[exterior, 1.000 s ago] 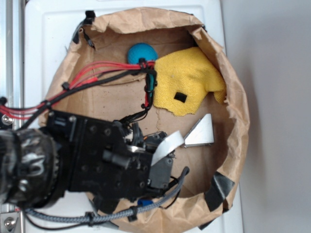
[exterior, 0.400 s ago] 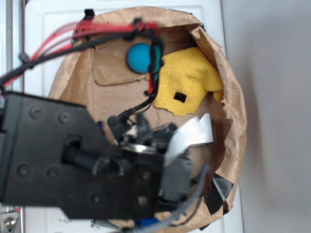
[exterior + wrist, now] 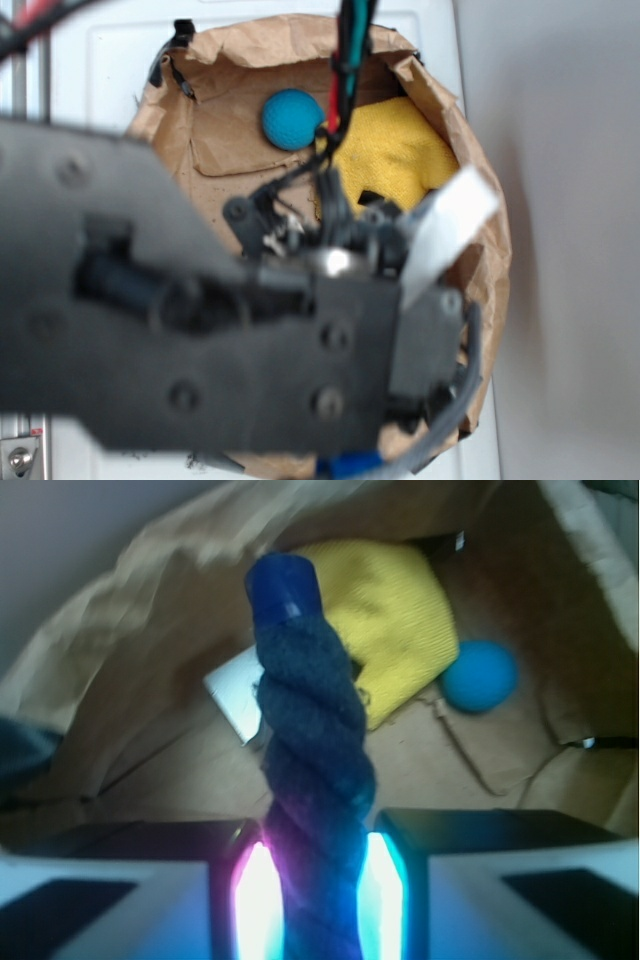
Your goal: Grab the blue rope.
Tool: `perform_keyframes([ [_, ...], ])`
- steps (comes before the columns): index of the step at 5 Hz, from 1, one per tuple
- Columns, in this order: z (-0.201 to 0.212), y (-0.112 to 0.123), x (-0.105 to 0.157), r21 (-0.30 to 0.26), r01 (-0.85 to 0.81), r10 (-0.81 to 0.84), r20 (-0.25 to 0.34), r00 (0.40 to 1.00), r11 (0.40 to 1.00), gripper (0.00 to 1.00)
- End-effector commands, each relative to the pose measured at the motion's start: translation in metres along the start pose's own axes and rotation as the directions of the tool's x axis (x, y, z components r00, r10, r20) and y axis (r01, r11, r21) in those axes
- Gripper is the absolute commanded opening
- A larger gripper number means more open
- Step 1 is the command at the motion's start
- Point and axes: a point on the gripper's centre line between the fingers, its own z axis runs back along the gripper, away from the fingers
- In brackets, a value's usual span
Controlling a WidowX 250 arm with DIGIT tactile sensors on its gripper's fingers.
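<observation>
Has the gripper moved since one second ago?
Yes. In the exterior view the gripper, shut on the rope, looms much larger and nearer the ball, so it has risen toward the camera.

There are no words, numbers, labels or signs to read in either view. The arm is too blurry up close to show any writing

Thick dark navy twisted blue rope [image 3: 315, 800], upright, blunt blue-capped end on top, above the brown paper.
</observation>
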Motion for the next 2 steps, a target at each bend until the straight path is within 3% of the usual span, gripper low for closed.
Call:
perform_keyframes([
  [1, 0.0287, 0.0339, 0.0248, -0.008, -0.12, 0.12, 0.099, 0.988, 0.993, 0.0],
  [2, 0.0301, 0.0347, 0.0153, 0.038, -0.076, 0.068, 0.178, 0.982, 0.996, 0.0],
])
